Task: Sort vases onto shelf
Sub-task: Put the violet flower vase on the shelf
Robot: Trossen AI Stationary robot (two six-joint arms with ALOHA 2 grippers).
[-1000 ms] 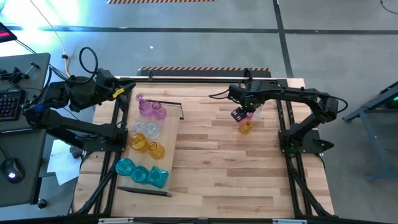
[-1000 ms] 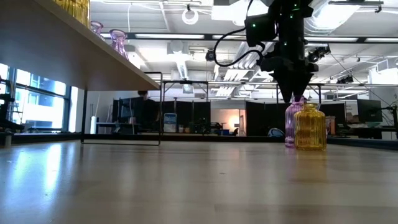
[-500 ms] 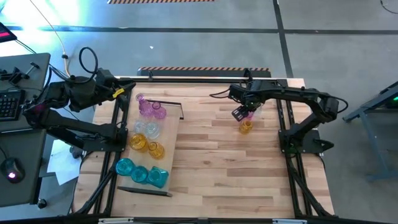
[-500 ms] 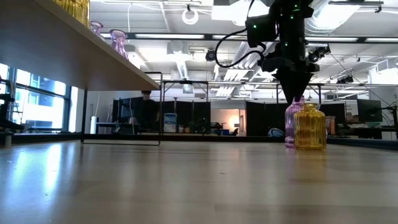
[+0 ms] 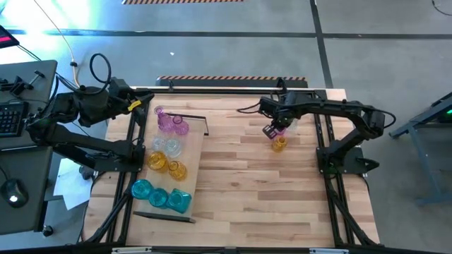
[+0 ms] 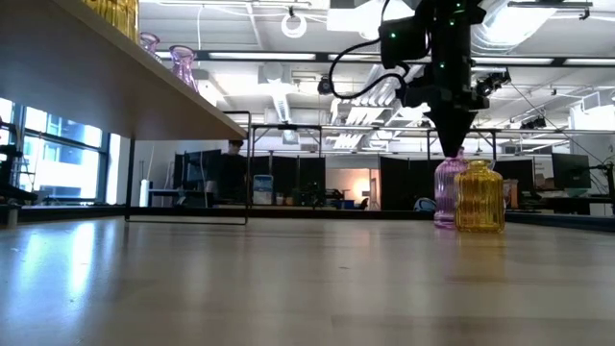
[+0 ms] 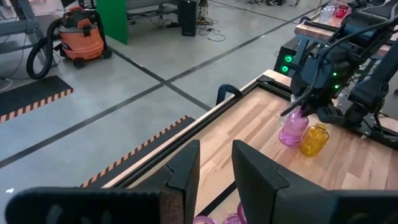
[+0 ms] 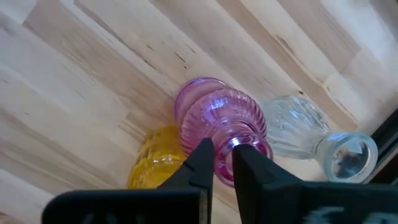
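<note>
A pink ribbed vase (image 8: 217, 124) stands on the tabletop at the far right. A yellow vase (image 5: 279, 144) is beside it on the near side, and a clear vase (image 8: 292, 130) is on its other side. My right gripper (image 5: 276, 129) is over the pink vase, shut on it. The shelf (image 5: 194, 152) lies at the left of the table and carries pink (image 5: 169, 123), clear, amber and teal (image 5: 161, 195) vases. My left gripper (image 7: 214, 177) waits high at the far left, open, with nothing between its fingers. My right gripper pinches the pink vase's rim between its two fingers (image 8: 202, 162), one inside the mouth and one outside. The fingers come from above and point down. In the low view the vase stands about upright with its base (image 6: 447, 223) at the tabletop, against the yellow vase (image 6: 479, 197).
The shelf's dark end rails (image 5: 205, 121) stand at its far and near ends. The middle of the wooden tabletop (image 5: 240, 183) lies bare between the shelf and the right arm. The arm frames run along both table sides.
My right gripper has stayed in place over the pink vase and has shut on its rim. The pink vase has shifted slightly on the table. The yellow vase and my left arm have kept still.
</note>
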